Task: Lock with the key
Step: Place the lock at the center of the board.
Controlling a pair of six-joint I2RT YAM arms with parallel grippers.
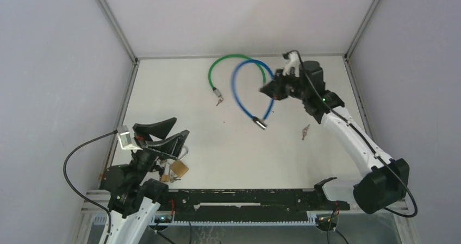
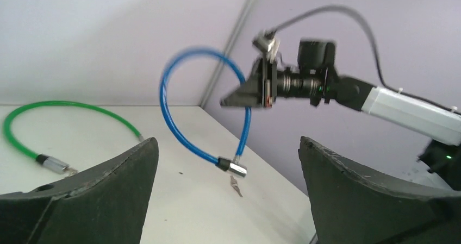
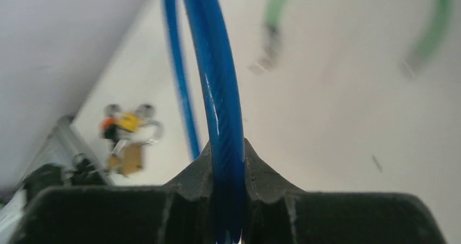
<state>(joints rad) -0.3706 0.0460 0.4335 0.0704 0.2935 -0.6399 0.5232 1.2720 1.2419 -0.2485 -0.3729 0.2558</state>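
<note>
My right gripper is shut on a blue cable lock and holds its loop off the table at the back. The cable's metal end hangs low near the surface. A small silvery key lies flat on the table, just below the right forearm and apart from the cable. My left gripper stands open at the front left with nothing between its fingers, facing the blue loop from a distance.
A green cable lock lies at the back with another key at its end. Brass padlocks with a bunch of keys lie by the left arm's base. Side walls enclose the table.
</note>
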